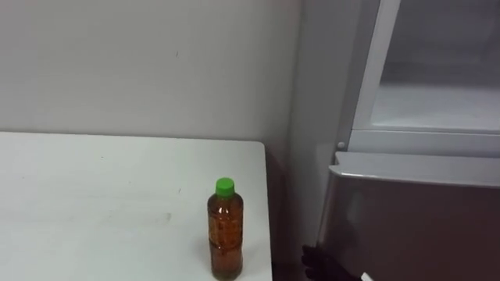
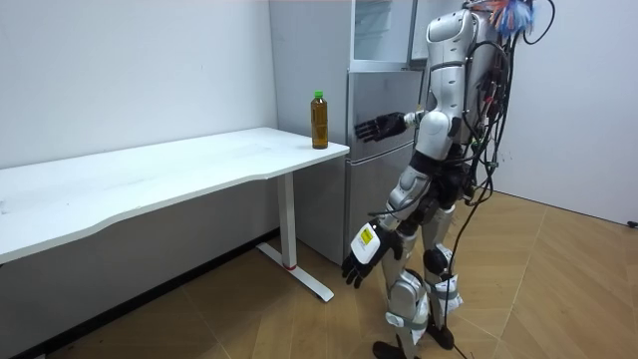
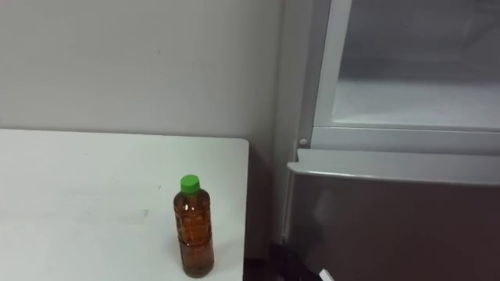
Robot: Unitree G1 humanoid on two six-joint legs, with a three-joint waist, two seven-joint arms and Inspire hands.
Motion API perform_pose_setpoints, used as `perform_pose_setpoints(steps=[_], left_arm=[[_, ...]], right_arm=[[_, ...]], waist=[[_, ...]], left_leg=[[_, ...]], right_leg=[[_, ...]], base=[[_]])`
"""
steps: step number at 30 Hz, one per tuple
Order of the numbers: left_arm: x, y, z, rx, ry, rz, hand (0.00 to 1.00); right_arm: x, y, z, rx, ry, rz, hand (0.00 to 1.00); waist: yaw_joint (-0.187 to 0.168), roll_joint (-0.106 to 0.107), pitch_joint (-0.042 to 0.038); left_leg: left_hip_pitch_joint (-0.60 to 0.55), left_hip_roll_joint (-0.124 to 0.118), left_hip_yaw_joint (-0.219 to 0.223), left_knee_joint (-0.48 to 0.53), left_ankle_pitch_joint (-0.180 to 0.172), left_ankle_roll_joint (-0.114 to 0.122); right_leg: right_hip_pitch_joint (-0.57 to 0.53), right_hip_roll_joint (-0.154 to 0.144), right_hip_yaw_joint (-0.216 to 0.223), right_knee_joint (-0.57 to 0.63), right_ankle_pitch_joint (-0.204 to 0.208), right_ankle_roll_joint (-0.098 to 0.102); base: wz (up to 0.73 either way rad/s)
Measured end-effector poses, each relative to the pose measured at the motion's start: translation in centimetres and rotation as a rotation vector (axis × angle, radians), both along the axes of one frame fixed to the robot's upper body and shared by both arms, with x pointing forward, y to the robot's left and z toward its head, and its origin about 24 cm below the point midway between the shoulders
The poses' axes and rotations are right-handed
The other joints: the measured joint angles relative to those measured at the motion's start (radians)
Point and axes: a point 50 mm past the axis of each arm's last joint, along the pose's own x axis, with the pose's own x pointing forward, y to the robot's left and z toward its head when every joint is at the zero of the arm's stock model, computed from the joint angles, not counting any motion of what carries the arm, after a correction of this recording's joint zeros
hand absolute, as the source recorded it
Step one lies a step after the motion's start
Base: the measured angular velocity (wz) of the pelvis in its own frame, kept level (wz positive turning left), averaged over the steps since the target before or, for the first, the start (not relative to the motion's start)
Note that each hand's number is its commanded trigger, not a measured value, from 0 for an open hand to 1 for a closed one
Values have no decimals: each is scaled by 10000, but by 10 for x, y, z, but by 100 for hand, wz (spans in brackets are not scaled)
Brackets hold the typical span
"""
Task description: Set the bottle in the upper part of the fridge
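A bottle [image 1: 225, 234] of brown liquid with a green cap stands upright near the right end of the white table [image 1: 94, 203]; in the room view the bottle [image 2: 319, 122] is at the table corner beside the fridge. The upper fridge compartment [image 1: 437, 101] is open and shows a pale shelf. My right hand [image 2: 379, 128] is raised at about table-top height, fingers spread, pointing toward the bottle with a gap between them; its dark fingers [image 1: 324, 265] show at the lower edge, right of the bottle. My left hand [image 2: 357, 264] hangs open by my thigh.
I stand on the wooden floor in front of the fridge, with the table end to my left. The shut grey lower fridge door [image 1: 414, 218] is straight ahead on the right. The table [image 2: 179, 170] runs along the wall.
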Motion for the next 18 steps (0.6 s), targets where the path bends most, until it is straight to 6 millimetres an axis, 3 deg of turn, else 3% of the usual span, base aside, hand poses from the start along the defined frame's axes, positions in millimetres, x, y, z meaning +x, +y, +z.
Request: perform_pose_setpoints(steps=[4,9,14,18], left_arm=[[3,0,0,16,-95,-18,0],[0,1,0,44,-20,-116,0],[-3,-1,0,-4,72,-146,0],[-2,-2,0,-26,38,-158,0]], right_arm=[[17,8,19,206,-1084,147,0],[32,23,52,1019,-2997,541,0],[32,28,52,1150,-3024,679,0],[32,27,54,1173,-3137,430,0]], waist=[[161,-28,-1],[284,-188,-90],[383,-62,-4],[439,-19,-5]], left_leg=[[-85,-2,-96,-5,0,1],[-63,-35,-309,55,0,-3],[-78,-42,-348,-36,-4,-5],[-201,-28,-376,-59,-1,-9]], right_leg=[[-4,-4,-41,-3,0,0],[263,16,-321,-302,26,33],[345,8,-460,-327,49,46],[265,7,-524,-329,52,41]], base=[[4],[20],[3],[2]])
